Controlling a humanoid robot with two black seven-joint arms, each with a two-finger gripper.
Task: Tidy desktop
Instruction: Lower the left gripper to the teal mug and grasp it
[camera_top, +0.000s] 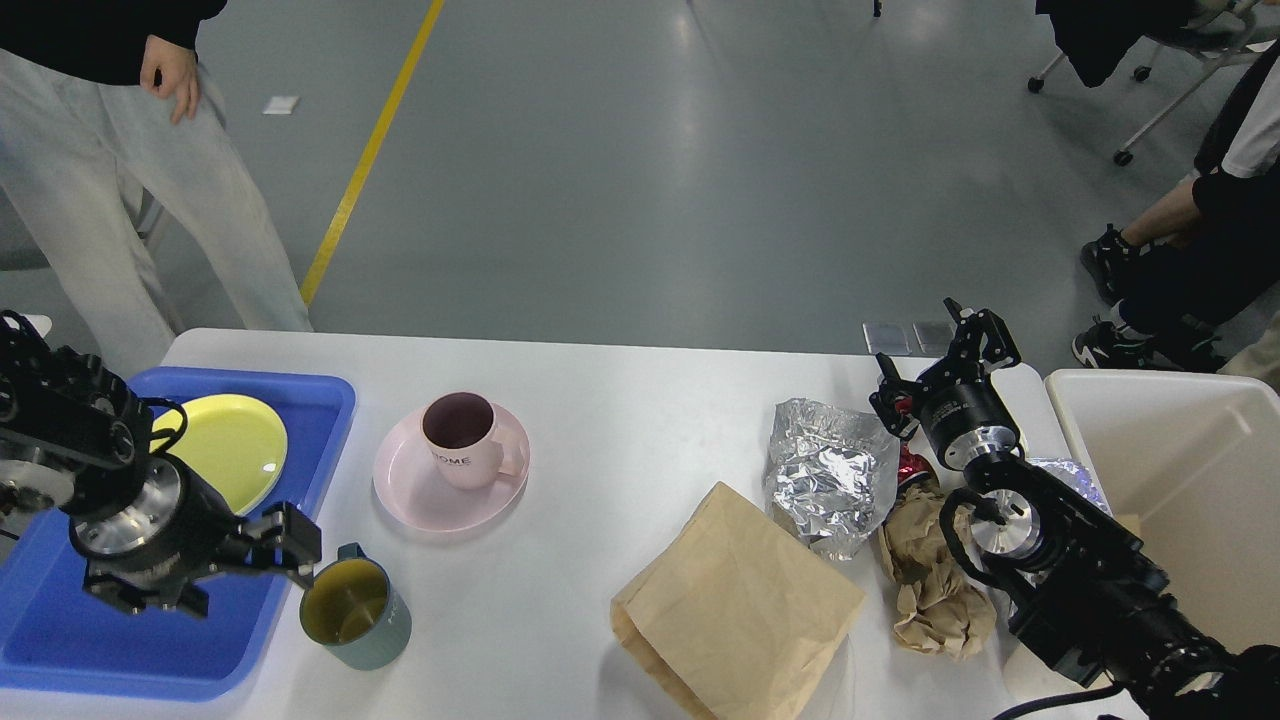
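The white desktop (620, 400) carries dishes on the left and rubbish on the right. A grey-green mug (356, 613) stands near the front. A pink cup (462, 440) sits on a pink saucer (400, 492). My left gripper (225, 575) is open, low over the right side of the blue tray (60, 640), with one finger (292, 545) just left of the mug's rim. My right gripper (940, 360) stands open above the table's back right, just behind the crumpled foil (828, 470), with nothing between its fingers.
A yellow plate (235, 445) lies in the tray. A flat brown paper bag (740, 600), crumpled brown paper (930, 590) and a bit of red wrapper (910, 468) lie by my right arm. A cream bin (1190, 480) stands at the right. A person (130, 180) stands behind the left corner.
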